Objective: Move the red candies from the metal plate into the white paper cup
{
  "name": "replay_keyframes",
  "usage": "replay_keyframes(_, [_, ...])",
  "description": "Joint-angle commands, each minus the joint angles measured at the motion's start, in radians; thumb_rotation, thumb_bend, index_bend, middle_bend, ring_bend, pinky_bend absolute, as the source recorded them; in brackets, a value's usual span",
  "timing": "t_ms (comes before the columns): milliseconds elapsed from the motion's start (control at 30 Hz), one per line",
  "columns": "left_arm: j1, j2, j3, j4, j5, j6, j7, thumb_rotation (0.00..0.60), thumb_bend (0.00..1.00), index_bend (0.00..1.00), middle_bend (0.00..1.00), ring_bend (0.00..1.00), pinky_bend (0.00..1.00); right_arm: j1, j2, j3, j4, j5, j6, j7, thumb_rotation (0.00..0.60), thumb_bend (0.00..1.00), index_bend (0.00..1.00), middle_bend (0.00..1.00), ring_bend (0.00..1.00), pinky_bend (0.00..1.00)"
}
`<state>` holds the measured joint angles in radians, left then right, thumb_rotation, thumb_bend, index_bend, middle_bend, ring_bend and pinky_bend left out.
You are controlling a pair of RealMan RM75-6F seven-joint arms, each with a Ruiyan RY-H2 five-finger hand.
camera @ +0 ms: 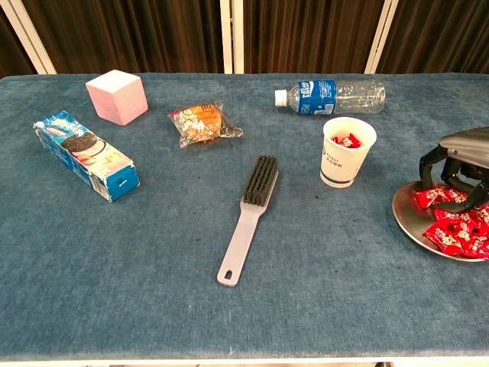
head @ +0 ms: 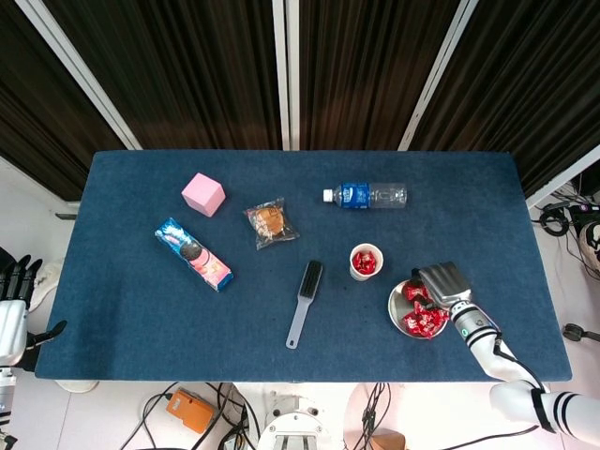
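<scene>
A metal plate (head: 395, 307) (camera: 405, 216) near the table's front right holds several red candies (head: 422, 322) (camera: 454, 231). Just left of it and slightly farther back stands the white paper cup (head: 366, 262) (camera: 348, 157), with red candy inside. My right hand (head: 442, 282) (camera: 460, 159) hangs over the far side of the plate, its spread fingers pointing down and touching the candies; no candy is lifted. My left hand (head: 11, 311) shows only in the head view, off the table's left edge, fingers straight and holding nothing.
A water bottle (head: 367, 196) lies behind the cup. A grey brush (head: 304, 302) lies left of the cup. Farther left are a wrapped snack (head: 270, 222), a blue cookie box (head: 193, 253) and a pink cube (head: 202, 194).
</scene>
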<state>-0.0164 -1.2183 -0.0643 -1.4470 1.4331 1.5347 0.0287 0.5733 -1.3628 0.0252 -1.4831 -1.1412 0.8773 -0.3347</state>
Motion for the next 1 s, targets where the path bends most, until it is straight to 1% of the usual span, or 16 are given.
replay_keyframes(33, [0.001,-0.002,0.001,0.003,0.000,0.000,-0.003,0.600,0.00,0.00,0.00,0.00,0.00,0.001,0.000,0.004,-0.004,-0.001,0.004,0.000,0.600,0.55,0.62,0.88,1.00,1.00])
replay_keyframes(133, [0.002,-0.003,0.000,0.007,-0.002,0.001,-0.007,0.600,0.00,0.00,0.00,0.00,0.00,-0.004,0.016,0.014,-0.029,-0.016,0.025,0.018,0.600,0.57,0.64,0.88,1.00,1.00])
replay_keyframes(267, [0.001,-0.002,-0.001,0.008,0.001,0.001,-0.007,0.600,0.00,0.00,0.00,0.00,0.00,-0.006,0.065,0.044,-0.100,-0.055,0.069,0.056,0.600,0.57,0.65,0.88,1.00,1.00])
replay_keyframes(400, [-0.002,0.000,-0.003,0.004,0.005,0.003,-0.004,0.600,0.00,0.00,0.00,0.00,0.00,0.018,0.115,0.101,-0.178,-0.076,0.083,0.103,0.600,0.57,0.65,0.88,1.00,1.00])
replay_keyframes(467, [-0.004,0.001,-0.003,0.001,0.006,0.001,-0.002,0.600,0.00,0.00,0.00,0.00,0.00,0.037,0.120,0.126,-0.189,-0.078,0.081,0.108,0.600,0.57,0.64,0.88,1.00,1.00])
replay_keyframes(533, [-0.004,0.001,-0.003,-0.002,0.007,0.001,0.001,0.600,0.00,0.00,0.00,0.00,0.00,0.066,0.116,0.149,-0.190,-0.059,0.057,0.098,0.600,0.57,0.64,0.88,1.00,1.00])
replay_keyframes(633, [-0.002,0.003,-0.002,-0.006,0.004,0.001,0.004,0.600,0.00,0.00,0.00,0.00,0.00,0.113,0.092,0.166,-0.172,-0.023,0.012,0.066,0.600,0.57,0.63,0.88,1.00,1.00])
replay_keyframes(767, [0.001,0.004,-0.001,-0.009,0.001,0.003,0.007,0.600,0.00,0.00,0.00,0.00,0.00,0.162,0.046,0.170,-0.139,0.023,-0.033,0.026,0.600,0.57,0.62,0.88,1.00,1.00])
replay_keyframes(867, [0.002,0.005,-0.001,-0.009,0.000,0.003,0.008,0.600,0.00,0.00,0.00,0.00,0.00,0.180,0.024,0.167,-0.121,0.041,-0.045,0.012,0.600,0.57,0.61,0.88,1.00,1.00])
replay_keyframes(1000, [0.002,0.004,-0.002,-0.007,-0.002,0.001,0.008,0.600,0.00,0.00,0.00,0.00,0.00,0.193,0.008,0.159,-0.105,0.053,-0.048,0.000,0.600,0.56,0.55,0.88,1.00,1.00])
